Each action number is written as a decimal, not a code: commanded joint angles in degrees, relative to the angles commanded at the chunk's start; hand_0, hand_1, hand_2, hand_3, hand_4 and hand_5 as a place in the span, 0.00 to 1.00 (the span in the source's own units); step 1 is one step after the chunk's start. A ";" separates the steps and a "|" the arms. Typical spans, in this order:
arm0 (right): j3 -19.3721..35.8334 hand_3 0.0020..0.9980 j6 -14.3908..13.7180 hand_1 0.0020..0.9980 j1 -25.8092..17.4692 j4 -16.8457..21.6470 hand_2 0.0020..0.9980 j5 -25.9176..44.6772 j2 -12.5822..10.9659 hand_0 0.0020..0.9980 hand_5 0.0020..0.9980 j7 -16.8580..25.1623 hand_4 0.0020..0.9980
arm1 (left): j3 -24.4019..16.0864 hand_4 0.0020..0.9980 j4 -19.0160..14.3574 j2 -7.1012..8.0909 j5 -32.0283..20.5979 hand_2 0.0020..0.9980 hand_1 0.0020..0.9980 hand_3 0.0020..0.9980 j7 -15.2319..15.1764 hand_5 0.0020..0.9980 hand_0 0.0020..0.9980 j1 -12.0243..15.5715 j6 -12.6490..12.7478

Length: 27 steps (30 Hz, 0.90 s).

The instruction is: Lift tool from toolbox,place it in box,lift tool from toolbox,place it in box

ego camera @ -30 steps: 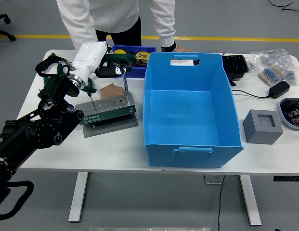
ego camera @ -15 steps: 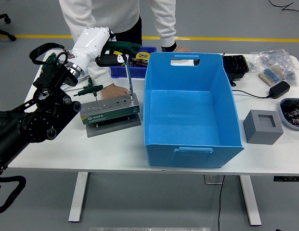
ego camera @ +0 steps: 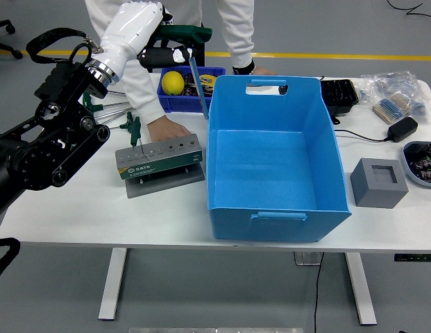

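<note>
**Green-Handled Tool Raised Above the Toolbox**

Green and black describe the T-handle of the tool (ego camera: 190,50), which the left robot hand (ego camera: 166,43) grasps at the top of the view. The fingers of this robot hand are closed around the handle. The tool's slim metal shaft hangs down and slightly to the right from the robot hand, and its tip ends in the air beside the upper left corner of the blue box (ego camera: 274,156). The tool touches neither the box nor the toolbox.

The toolbox (ego camera: 158,161), a grey-green block with a row of holes along its top, lies on the white counter (ego camera: 76,208) below the robot hand. 1 more green T-handle tool (ego camera: 134,129) stands upright in the toolbox at its left end, below and to the left of the robot hand.

The blue box stands open and upright to the right of and below the robot hand, just beside the toolbox.

A small blue bin (ego camera: 175,103) holding a yellow ball (ego camera: 173,82) sits directly below the robot hand, at the far side of the counter.

A person in white sleeves stands behind the robot hand. 1 hand of the person (ego camera: 165,129) rests flat on the counter, just behind the toolbox. The other hand (ego camera: 253,69) rests at the far edge of the counter, behind the blue box.
</note>
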 joint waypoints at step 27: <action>-0.14 0.59 0.02 0.70 0.16 0.06 0.74 0.21 -0.24 0.73 0.73 0.05 0.83 | 23.38 0.84 -8.91 -3.89 -8.30 0.32 0.26 0.43 -0.98 0.63 0.34 -1.43 -1.65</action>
